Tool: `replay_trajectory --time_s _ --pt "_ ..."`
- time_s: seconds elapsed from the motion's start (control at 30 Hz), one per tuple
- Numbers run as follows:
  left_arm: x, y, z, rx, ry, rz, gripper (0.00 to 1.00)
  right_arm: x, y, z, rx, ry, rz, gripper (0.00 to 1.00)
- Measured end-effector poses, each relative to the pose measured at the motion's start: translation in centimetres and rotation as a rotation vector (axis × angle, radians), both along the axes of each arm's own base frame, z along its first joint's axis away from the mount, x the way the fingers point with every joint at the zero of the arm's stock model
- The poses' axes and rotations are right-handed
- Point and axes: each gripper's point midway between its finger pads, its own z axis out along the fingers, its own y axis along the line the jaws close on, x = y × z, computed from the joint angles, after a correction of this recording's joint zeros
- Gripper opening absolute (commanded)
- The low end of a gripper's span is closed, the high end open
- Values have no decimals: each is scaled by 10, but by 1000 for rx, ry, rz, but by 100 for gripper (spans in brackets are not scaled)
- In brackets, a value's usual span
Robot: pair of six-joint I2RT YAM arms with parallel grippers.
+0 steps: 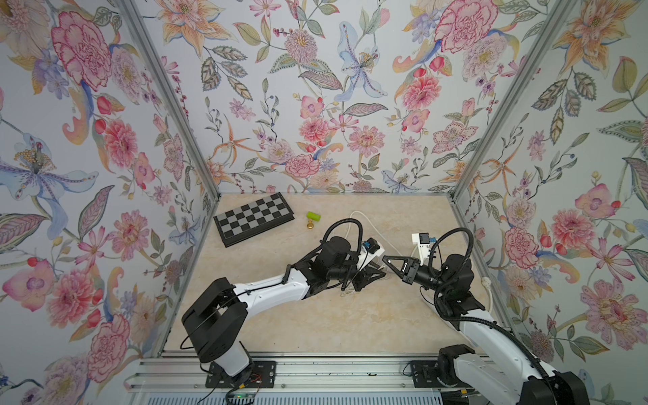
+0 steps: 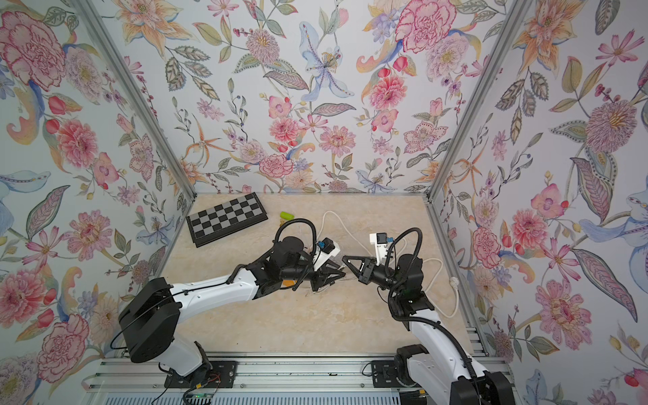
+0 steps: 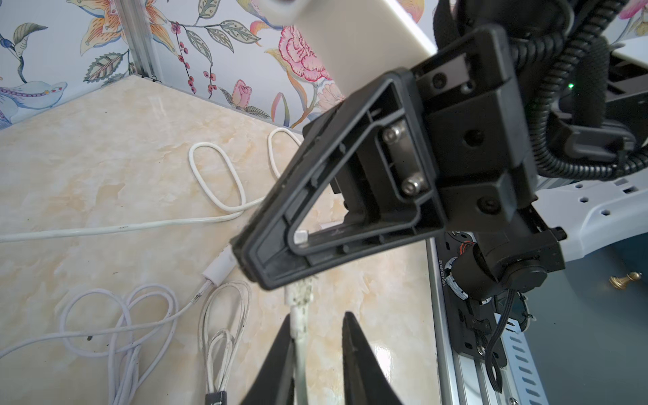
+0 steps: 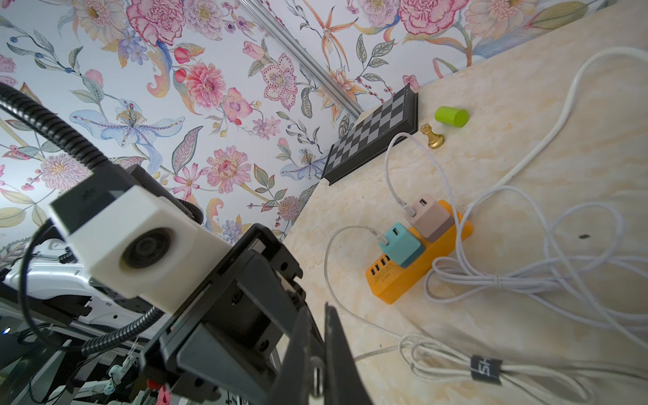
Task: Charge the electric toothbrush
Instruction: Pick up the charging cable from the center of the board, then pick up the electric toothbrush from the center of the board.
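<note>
- Lying between the parted jaws of the left gripper [image 3: 318,315], against one finger: white charging cable [image 3: 298,329], grimy and dark-speckled at its plug end, near the orange power strip [image 4: 403,287].
- Right gripper [image 1: 385,259]: jaws pressed together, tip meeting that plug; hold unclear.
- Electric toothbrush itself cannot be made out.

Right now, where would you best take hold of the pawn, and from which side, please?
Grip the pawn at its narrow stem, just under the round head, coming down from above. It stands upright on a wide base, so the stem gives the jaws a waist to close on. The cylinder and the chessboard lie close by, so a sideways approach looks cramped.
</note>
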Motion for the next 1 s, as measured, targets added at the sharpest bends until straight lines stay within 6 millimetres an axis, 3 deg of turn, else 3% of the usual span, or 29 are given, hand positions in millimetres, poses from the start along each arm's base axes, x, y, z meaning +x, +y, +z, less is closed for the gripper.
replay_trajectory --time_s 0.27,0.47,0.57,0.67,0.8,0.83,1.0 --pt "5 -6 4 -22 8 -1 14 -4 1 4 3 -44 10 0" --pt "6 -6 7 -38 21 -10 14 -4 2 5 -5 -67 12 0" --pt "6 -6 7 -40 28 -9 11 -5 2 5 -11 -79 13 0" --pt "6 -6 7 -41 29 -12 1 -5 2 6 -19 -99 14 0" --pt "5 -6 8 -43 29 -15 0 -7 2 7 -33 -123 16 0" --pt "5 -6 8 -42 29 -15 0 -7 1 6 -40 -127 16 3" --pt "15 -3 4 -22 11 40 0 -4 -2 4 -88 -70 -8 50"
